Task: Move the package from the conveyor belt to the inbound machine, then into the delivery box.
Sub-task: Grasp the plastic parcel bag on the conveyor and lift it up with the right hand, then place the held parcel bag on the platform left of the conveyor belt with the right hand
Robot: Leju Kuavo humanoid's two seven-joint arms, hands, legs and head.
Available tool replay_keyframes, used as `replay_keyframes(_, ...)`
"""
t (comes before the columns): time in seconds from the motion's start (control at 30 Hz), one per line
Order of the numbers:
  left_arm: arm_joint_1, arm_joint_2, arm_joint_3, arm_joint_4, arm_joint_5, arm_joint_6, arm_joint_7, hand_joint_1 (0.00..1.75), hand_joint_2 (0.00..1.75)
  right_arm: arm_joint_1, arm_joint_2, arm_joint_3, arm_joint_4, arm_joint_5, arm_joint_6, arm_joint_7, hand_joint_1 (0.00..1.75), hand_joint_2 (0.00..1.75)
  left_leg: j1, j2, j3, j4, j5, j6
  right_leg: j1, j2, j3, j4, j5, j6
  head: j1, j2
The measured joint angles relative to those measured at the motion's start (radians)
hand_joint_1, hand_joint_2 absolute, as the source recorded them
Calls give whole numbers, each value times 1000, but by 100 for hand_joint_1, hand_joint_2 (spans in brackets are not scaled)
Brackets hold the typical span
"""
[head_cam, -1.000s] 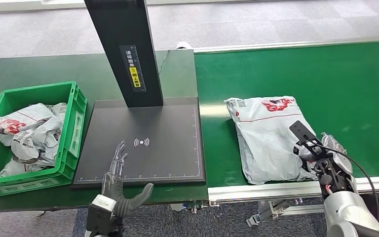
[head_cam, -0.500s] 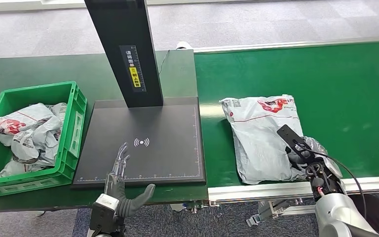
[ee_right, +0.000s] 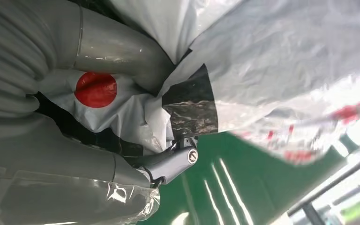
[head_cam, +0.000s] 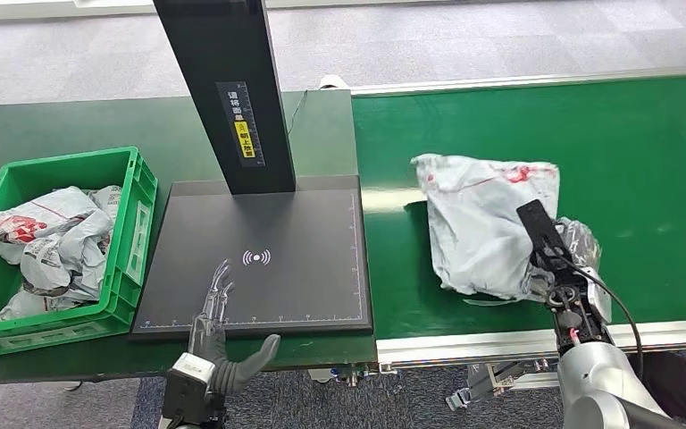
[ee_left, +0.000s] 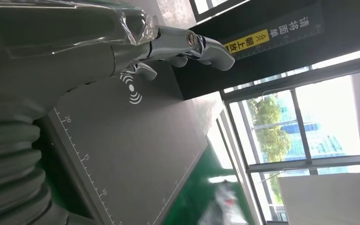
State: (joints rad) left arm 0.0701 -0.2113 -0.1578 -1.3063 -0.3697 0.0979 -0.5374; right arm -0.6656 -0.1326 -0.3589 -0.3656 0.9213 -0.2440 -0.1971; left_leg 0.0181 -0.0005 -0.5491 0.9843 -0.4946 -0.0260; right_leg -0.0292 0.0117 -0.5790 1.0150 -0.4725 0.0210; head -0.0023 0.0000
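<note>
A grey plastic package [head_cam: 487, 223] with red print hangs crumpled just above the green conveyor belt [head_cam: 643, 161]. My right hand [head_cam: 561, 268] grips its near right corner; the right wrist view shows the thumb and fingers [ee_right: 171, 164] closed on the bag's folds [ee_right: 262, 70]. The black inbound machine plate [head_cam: 259, 259] with its scan mark lies left of the belt, under a black post [head_cam: 228, 89]. My left hand [head_cam: 213, 335] hovers open at the plate's front edge, fingers [ee_left: 192, 44] stretched over the plate [ee_left: 136, 150]. A green delivery box [head_cam: 129, 223] stands at far left.
The box holds several grey packages [head_cam: 49, 237]. A silver rail [head_cam: 518, 344] edges the belt's near side. The dark green table [head_cam: 71, 125] stretches behind the box and plate.
My right hand has lifted the package's near end off the belt; the bag has bunched up and tipped away from me. My left hand has stayed in place.
</note>
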Motion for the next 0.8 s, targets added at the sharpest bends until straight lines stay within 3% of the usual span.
replay_keyframes(0.13, 3, 0, 0, 0, 0, 9, -4, 0, 175, -14, 13, -33, -16, -37, -47, -61, 175, 175, 0, 0, 0, 0, 0, 0, 0, 0, 0, 0, 0, 0, 0, 0)
replay_keyframes(0.23, 4, 0, 0, 1, 0, 27, -11, 0, 175, -17, 30, -56, -43, -136, -129, -217, 175, 175, 0, 0, 0, 0, 0, 0, 0, 0, 0, 0, 0, 0, 0, 0)
replay_keyframes(0.33, 5, -2, 0, 1, 1, 52, -17, 0, 175, -18, 61, -68, -111, -328, -184, -389, 175, 175, 0, 0, 0, 0, 0, 0, 0, 0, 0, 0, 0, 0, 0, 0)
replay_keyframes(0.43, 9, -2, 1, 1, 2, 67, -19, 0, 175, -2, 102, -43, -208, -472, -161, -464, 175, 175, 0, 1, 0, 0, 0, 0, 0, 0, 0, 0, 0, 0, 0, 0)
replay_keyframes(0.6, 11, -2, 4, 6, 2, 65, -27, 0, 175, 52, 194, 141, -296, -466, -34, -488, 175, 175, 1, 5, 2, -1, 0, 0, 1, 4, 0, 1, 0, 0, 0, 0)
replay_keyframes(0.8, 9, -2, 4, 11, -7, 46, -34, 0, 175, 88, 342, 413, -258, -476, 117, -501, 175, 175, 2, 5, 1, -1, 0, -1, 3, 4, -1, 1, 0, -1, 0, 0)
